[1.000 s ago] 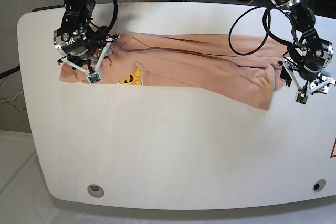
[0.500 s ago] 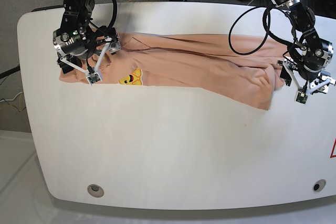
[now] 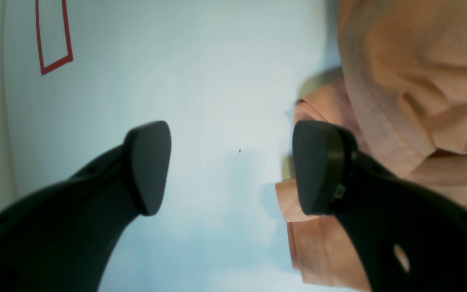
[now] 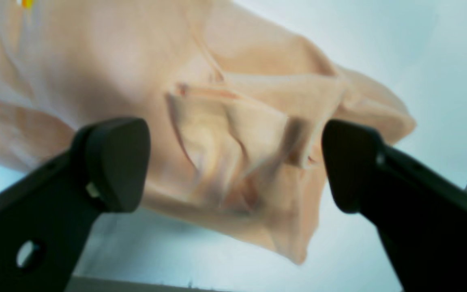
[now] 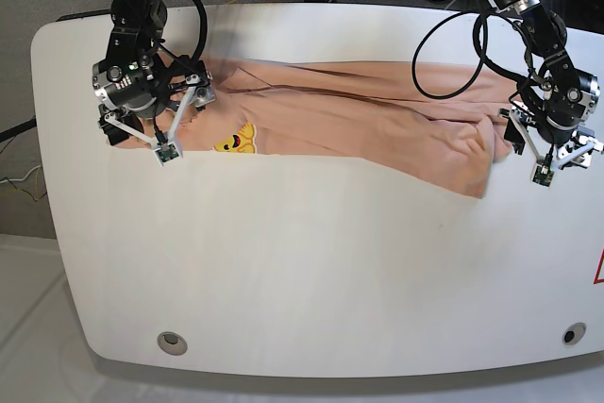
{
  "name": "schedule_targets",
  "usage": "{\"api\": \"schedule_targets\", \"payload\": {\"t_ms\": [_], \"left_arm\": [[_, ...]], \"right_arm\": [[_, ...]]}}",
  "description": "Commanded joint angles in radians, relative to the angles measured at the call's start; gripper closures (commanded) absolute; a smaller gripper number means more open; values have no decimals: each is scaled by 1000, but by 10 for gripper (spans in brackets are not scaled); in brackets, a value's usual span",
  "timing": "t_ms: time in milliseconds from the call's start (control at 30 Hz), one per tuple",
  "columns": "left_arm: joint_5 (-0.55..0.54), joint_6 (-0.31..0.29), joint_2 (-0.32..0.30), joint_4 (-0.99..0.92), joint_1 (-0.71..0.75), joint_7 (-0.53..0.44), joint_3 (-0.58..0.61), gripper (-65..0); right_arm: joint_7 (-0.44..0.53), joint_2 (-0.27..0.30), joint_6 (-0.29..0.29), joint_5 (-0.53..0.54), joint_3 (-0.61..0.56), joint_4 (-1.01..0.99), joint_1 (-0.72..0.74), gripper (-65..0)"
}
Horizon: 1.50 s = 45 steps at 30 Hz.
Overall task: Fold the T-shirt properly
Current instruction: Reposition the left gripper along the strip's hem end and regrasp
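Note:
The peach T-shirt (image 5: 359, 120) lies folded into a long band across the back of the white table (image 5: 311, 261), with its yellow mark (image 5: 236, 139) near the left end. My right gripper (image 5: 184, 122) hangs open above the shirt's left end. In the right wrist view its jaws (image 4: 231, 166) straddle bunched, creased fabric (image 4: 237, 121) without pinching it. My left gripper (image 5: 563, 165) stands open at the shirt's right end. In the left wrist view (image 3: 233, 166) bare table shows between the pads, and one fingertip (image 3: 318, 166) overlaps the hemmed edge of the shirt (image 3: 412, 81).
Two round holes (image 5: 171, 341) (image 5: 573, 333) sit near the table's front edge. A red marking (image 5: 598, 271) lies at the right edge, seen as a red outline (image 3: 53, 40) in the left wrist view. Cables (image 5: 444, 54) loop behind the shirt.
My right gripper has opened wide and risen slightly up and left. The left arm has not moved.

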Motion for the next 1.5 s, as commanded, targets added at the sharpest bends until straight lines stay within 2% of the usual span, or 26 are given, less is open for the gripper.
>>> {"api": "schedule_targets", "payload": {"t_ms": [0, 33, 133, 167, 200, 267, 333, 467, 867, 1000, 1467], "left_arm": [[-3, 6, -16, 18, -13, -16, -4, -432], [-3, 6, -16, 20, -13, -16, -5, -432], [-3, 6, -16, 23, -13, -16, -5, -432], [-3, 6, -16, 23, -13, -16, -5, -432], [-3, 6, -16, 23, -13, -16, -7, -432], [-5, 6, -11, 23, -13, -16, -24, -432], [-5, 6, -11, 23, -13, -16, -47, -433], [-11, 6, -7, 23, -17, -16, -61, -435], [-111, 6, 55, 18, -21, -7, -65, -437], [-138, 6, 62, 18, -23, 64, -65, -439], [-335, 6, 52, 18, -40, 314, -116, -440]], "right_arm": [[15, 5, 4, 6, -42, 21, 18, -523], [15, 5, 4, 6, -54, 21, 25, -455], [15, 4, -2, 1, -85, 16, 34, -184], [15, -1, -5, 1, -91, 15, 34, -63], [15, -2, -5, 0, -93, 15, 35, 0], [15, -4, -5, 0, -97, 13, 35, 0], [15, -4, -5, 0, -97, 8, 35, -58], [17, -5, -5, 1, -99, -24, 44, 0], [47, -2, -5, 1, -99, -65, 41, 0], [47, -1, -5, 1, -99, -65, 41, 0], [47, 4, 3, 1, -99, -65, 40, 0]]}}
